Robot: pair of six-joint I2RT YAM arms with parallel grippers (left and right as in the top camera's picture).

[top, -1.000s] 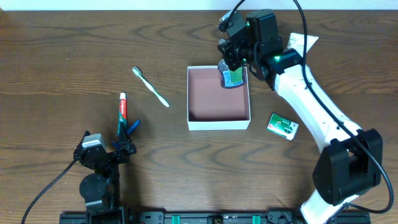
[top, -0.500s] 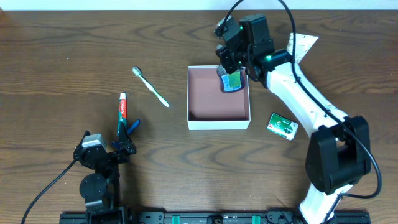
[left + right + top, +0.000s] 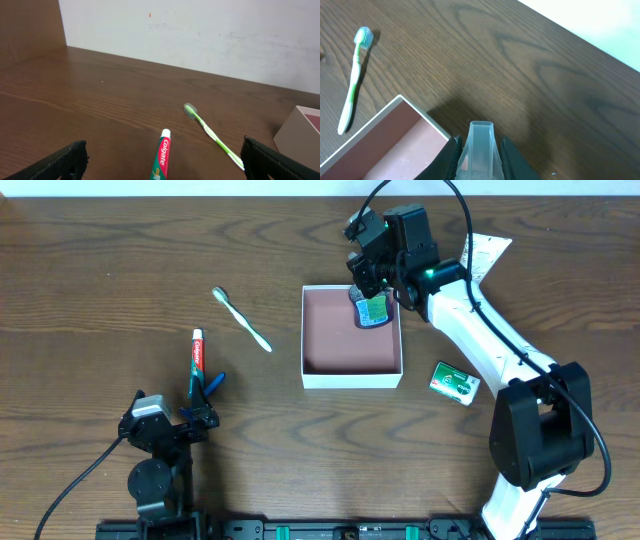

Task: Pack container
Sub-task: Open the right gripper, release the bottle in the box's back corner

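Note:
The container (image 3: 352, 381) is a shallow white-walled box with a reddish-brown floor at mid-table; it also shows in the right wrist view (image 3: 420, 111) and the left wrist view (image 3: 300, 127). My right gripper (image 3: 374, 298) is shut on a small clear bottle with a green label (image 3: 375, 311) and holds it over the container's far right corner. In the right wrist view both fingers (image 3: 451, 152) press the bottle (image 3: 481, 142). My left gripper (image 3: 165, 160) is open and empty, with the toothpaste tube (image 3: 161, 157) lying between its fingers.
A red and green toothpaste tube (image 3: 198, 358) and a green and white toothbrush (image 3: 242, 319) lie left of the container. A green packet (image 3: 455, 382) lies to its right. A white paper piece (image 3: 485, 250) lies at the back right, under the right arm.
My right gripper has shifted a little down with the bottle, then held still. The left arm has not moved.

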